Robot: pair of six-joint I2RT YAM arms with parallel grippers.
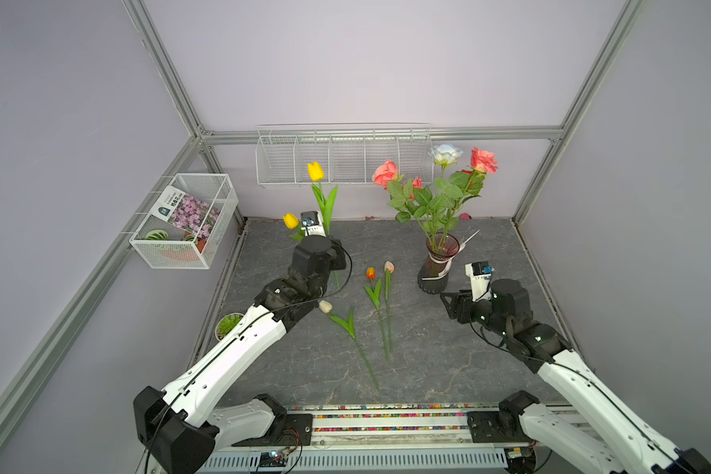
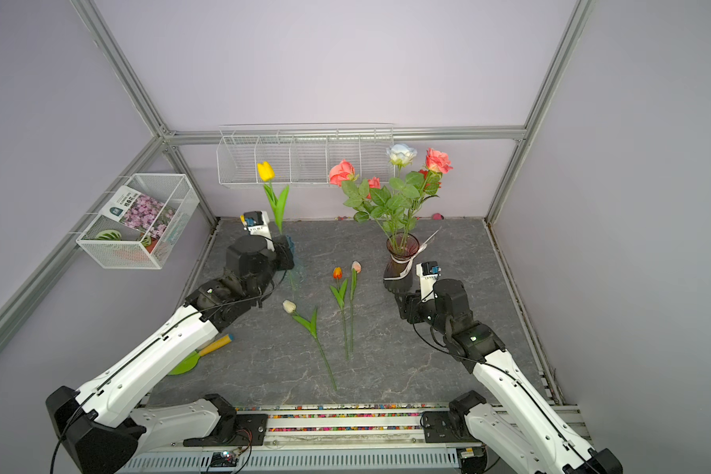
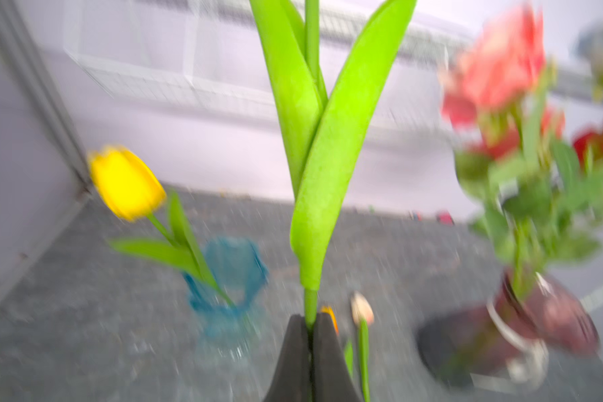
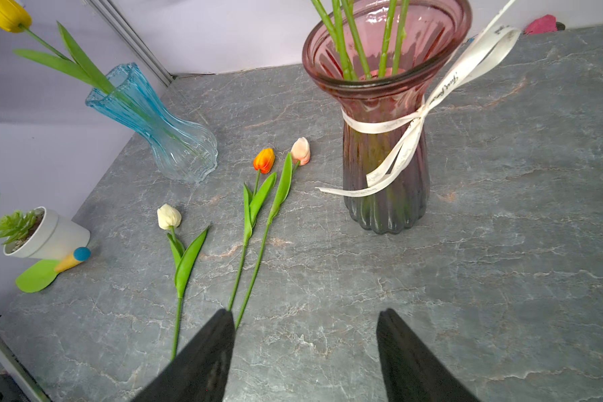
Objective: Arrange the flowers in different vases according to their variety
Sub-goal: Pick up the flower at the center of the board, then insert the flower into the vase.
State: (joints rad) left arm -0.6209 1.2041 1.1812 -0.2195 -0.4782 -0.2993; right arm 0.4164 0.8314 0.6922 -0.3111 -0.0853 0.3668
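Left gripper (image 3: pixel 310 322): fingers (image 3: pixel 293 362) pressed together on stem of yellow tulip (image 1: pixel 315 171). Held tulip near upright, bloom up, cut end down, just beside teal vase (image 3: pixel 228 275), seemingly not yet inside. Second yellow tulip (image 1: pixel 291 220) already in that vase, leaning.

Right gripper (image 4: pixel 305 313): fingers spread wide, empty, over table (image 1: pixel 489 328) near maroon vase (image 1: pixel 438 262).

Roses (image 1: pixel 436 193) all in maroon vase; that half looks done.

Left to place: held tulip, plus cream tulip (image 1: pixel 325 305), orange tulip (image 1: pixel 370 272) and peach tulip (image 1: pixel 389 266), all flat on table, blooms toward back wall (image 1: pixel 345 61), stems toward near edge.
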